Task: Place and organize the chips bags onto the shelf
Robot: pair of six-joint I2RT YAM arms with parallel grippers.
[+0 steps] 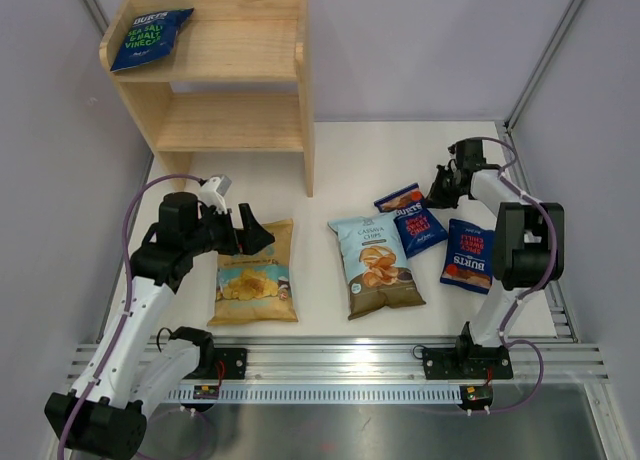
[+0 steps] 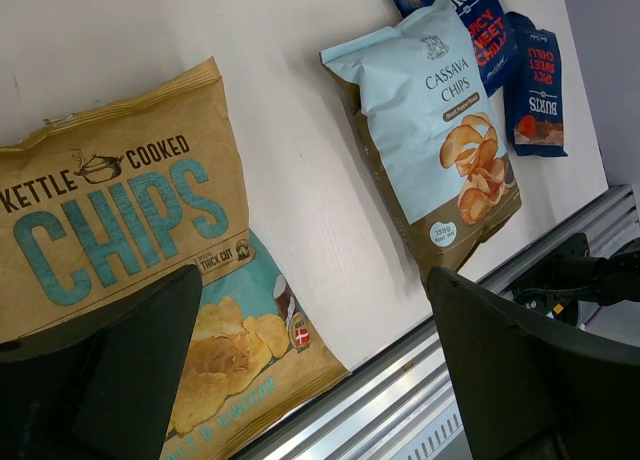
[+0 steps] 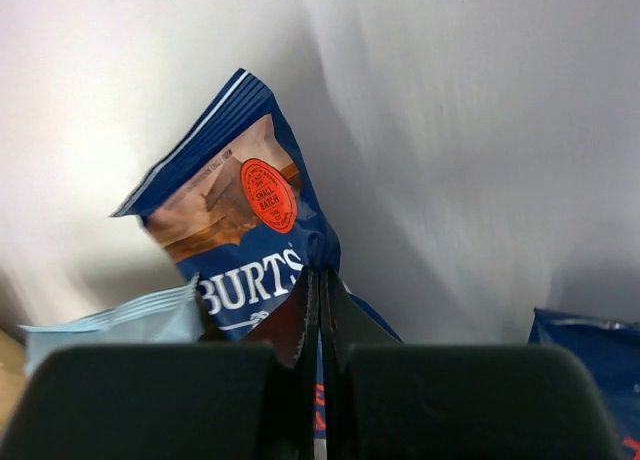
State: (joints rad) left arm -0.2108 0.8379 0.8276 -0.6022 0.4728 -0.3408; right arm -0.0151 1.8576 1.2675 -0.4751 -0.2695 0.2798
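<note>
Lifting is best done slowly: the blue bag is pinched edgewise by the right tool; the left tool is held open.

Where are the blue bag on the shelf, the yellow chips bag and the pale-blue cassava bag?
Dark-blue crinkly bag [image 1: 148,38] on wooden shelf [image 1: 240,45]: top view, its lettering.
Yellow crinkly chips bag [image 2: 110,230]: left wrist view, blue lettering.
Pale-blue crinkly cassava bag [image 1: 382,270]: top view, chip picture.

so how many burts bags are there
3: first Burts bag on the top tier of the shelf; second Burts bag on the table beside the cassava bag, pinched in the right jaws; third Burts bag right of it.
</note>
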